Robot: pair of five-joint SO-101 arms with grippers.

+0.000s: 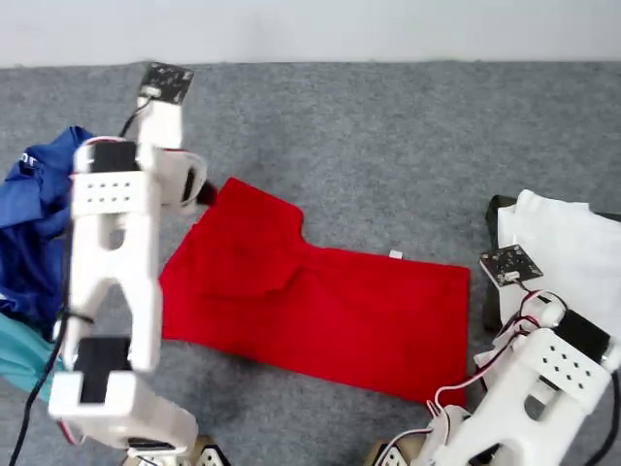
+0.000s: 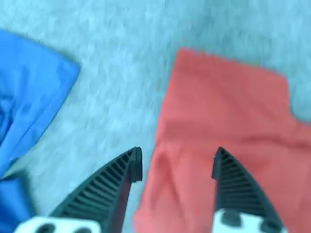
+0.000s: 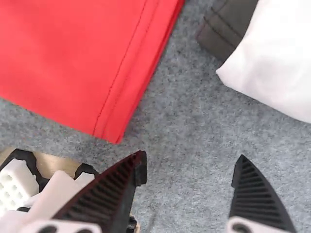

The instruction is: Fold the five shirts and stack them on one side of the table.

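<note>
A red shirt [image 1: 320,301] lies partly folded across the middle of the grey table, one sleeve end pointing to the back left. My left gripper [image 2: 177,160] hovers open over that sleeve part of the red shirt [image 2: 223,116], near its edge. In the high view the left arm [image 1: 116,243] stands over the shirt's left end. My right gripper [image 3: 189,170] is open above bare carpet, beside the red shirt's hem corner [image 3: 82,58]. A white shirt [image 1: 568,257] lies folded on a dark one [image 1: 497,218] at the right edge.
A blue shirt [image 1: 34,223] is bunched at the left edge, with a teal one [image 1: 19,354] below it. The blue cloth [image 2: 29,97] lies close to my left gripper. The white shirt [image 3: 272,53] and dark shirt [image 3: 226,26] lie just beyond my right gripper.
</note>
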